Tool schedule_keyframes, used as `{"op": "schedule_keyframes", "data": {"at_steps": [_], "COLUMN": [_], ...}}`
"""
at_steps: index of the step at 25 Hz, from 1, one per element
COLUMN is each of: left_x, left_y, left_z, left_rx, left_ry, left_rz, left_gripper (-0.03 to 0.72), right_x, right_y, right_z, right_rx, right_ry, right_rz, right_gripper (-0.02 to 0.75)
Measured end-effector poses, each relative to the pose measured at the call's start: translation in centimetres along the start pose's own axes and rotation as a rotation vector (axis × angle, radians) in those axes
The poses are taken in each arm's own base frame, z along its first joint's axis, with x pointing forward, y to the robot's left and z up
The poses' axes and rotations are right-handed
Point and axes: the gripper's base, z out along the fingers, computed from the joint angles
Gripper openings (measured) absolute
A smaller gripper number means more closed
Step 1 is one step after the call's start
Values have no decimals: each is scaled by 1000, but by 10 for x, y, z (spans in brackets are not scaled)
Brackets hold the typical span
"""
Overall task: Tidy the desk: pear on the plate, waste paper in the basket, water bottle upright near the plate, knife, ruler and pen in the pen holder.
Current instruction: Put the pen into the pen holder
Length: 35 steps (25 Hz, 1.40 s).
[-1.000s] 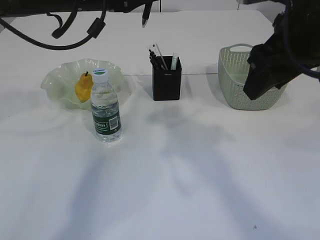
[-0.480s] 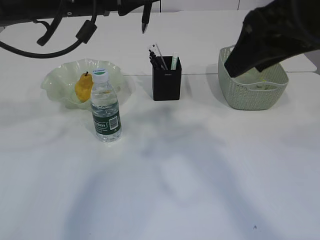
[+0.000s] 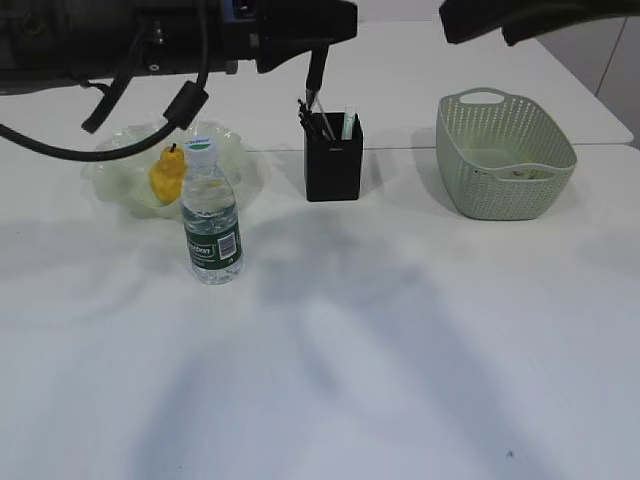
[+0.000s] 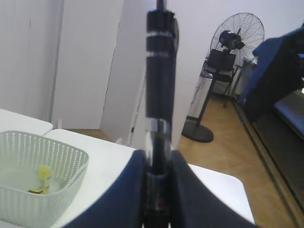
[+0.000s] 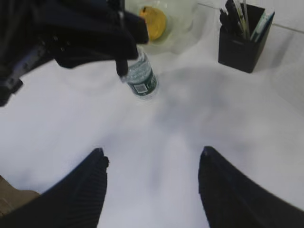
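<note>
My left gripper [image 3: 318,52] is shut on a black pen [image 3: 314,82], which hangs tip-down just above the black pen holder [image 3: 333,165]. In the left wrist view the jaws [image 4: 158,161] clamp the pen [image 4: 159,85]. Several thin items stand in the holder; I cannot tell the ruler from the knife. The pear [image 3: 166,176] lies in the pale-green plate [image 3: 112,160]. The water bottle [image 3: 212,218] stands upright in front of the plate. Yellow waste paper [image 4: 43,174] lies in the basket [image 3: 500,150]. My right gripper [image 5: 151,154] is open and empty, high above the table.
The right arm [image 3: 490,18] shows at the top right, above the basket. The left arm [image 3: 150,35] spans the top left, over the plate. The right wrist view shows the bottle [image 5: 141,77], pear [image 5: 153,22] and pen holder [image 5: 240,45] below. A fan [image 4: 236,35] stands beyond the table.
The right arm has risen out of the basket to the top edge. The left gripper has moved right and down with the pen, closer to the pen holder.
</note>
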Motion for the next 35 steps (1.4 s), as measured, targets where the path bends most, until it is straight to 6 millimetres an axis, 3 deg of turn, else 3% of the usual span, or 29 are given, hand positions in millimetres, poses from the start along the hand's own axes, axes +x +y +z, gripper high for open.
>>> {"op": "schedule_keyframes", "data": {"at_steps": [4, 12, 18, 35], "left_x": [6, 11, 12, 10], "left_y": [-5, -27, -29, -29], "left_z": [2, 24, 26, 26], "left_rx": [27, 103, 111, 110], "left_ry": [-2, 9, 12, -12], "left_rz": [-27, -36, -36, -51], "left_gripper": [64, 64, 64, 64], "right_x": [-6, -21, -25, -32], "right_y": [3, 3, 3, -5], "right_z": [0, -2, -2, 33], "right_rx": [-34, -40, -49, -108], "right_ry": [-66, -227, -276, -262], "right_rz": [32, 70, 92, 155], "right_gripper": [454, 454, 454, 454]}}
